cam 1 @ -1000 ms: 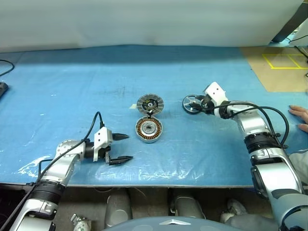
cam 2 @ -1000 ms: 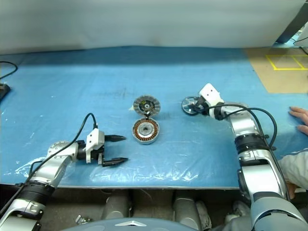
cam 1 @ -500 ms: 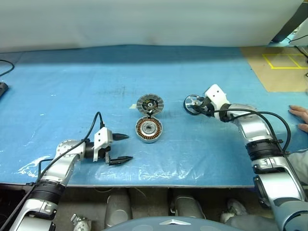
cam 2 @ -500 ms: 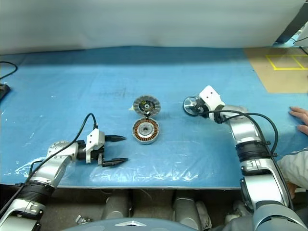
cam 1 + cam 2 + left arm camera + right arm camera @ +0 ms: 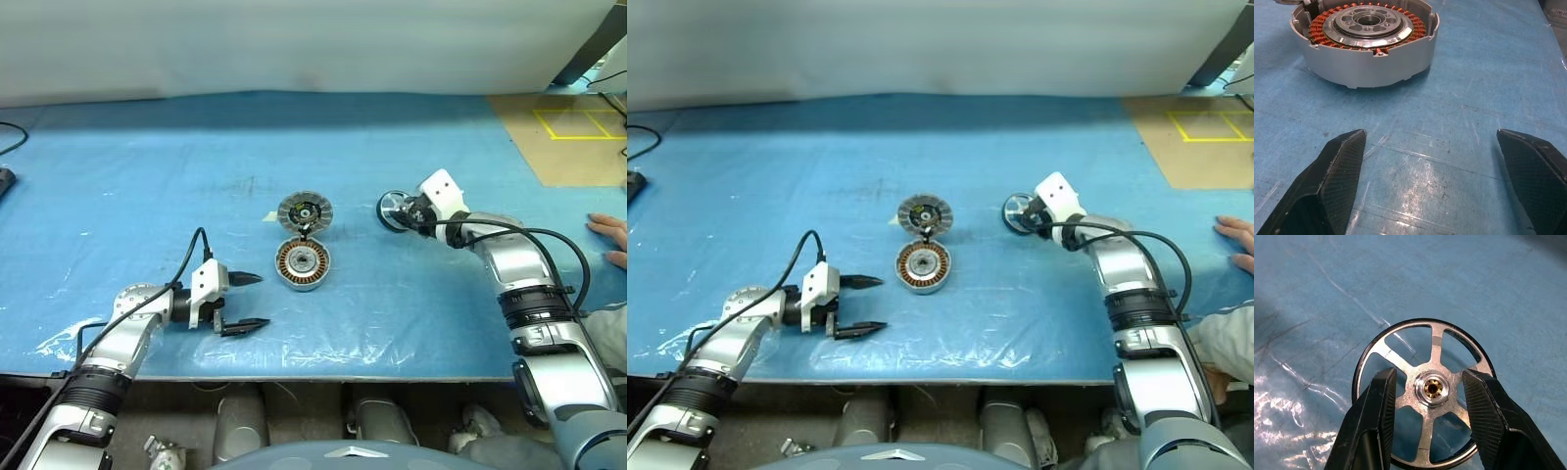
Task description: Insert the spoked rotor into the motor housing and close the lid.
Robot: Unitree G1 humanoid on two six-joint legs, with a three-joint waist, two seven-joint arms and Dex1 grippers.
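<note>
The motor housing (image 5: 303, 263) lies open at the middle of the blue table, its copper windings facing up (image 5: 1366, 54). The lid (image 5: 306, 211) lies flat just behind it, ribbed side up and joined at the edge. To their right, my right gripper (image 5: 405, 214) is shut on the spoked rotor (image 5: 393, 209), which it holds tilted just above the table. In the right wrist view the fingers (image 5: 1374, 421) sit on either side of the rotor's hub (image 5: 1432, 389). My left gripper (image 5: 262, 300) hovers open to the left of the housing, pointing at it.
A person's hand (image 5: 609, 235) rests on the table's right edge. A black cable (image 5: 8, 142) lies at the far left. Brown floor with yellow tape (image 5: 573, 122) shows at the back right. The blue plastic sheet (image 5: 147, 176) covers the table.
My right gripper has turned at the wrist and shifted slightly to the right, carrying the spoked rotor with it. The left arm, housing and lid have stayed put.
</note>
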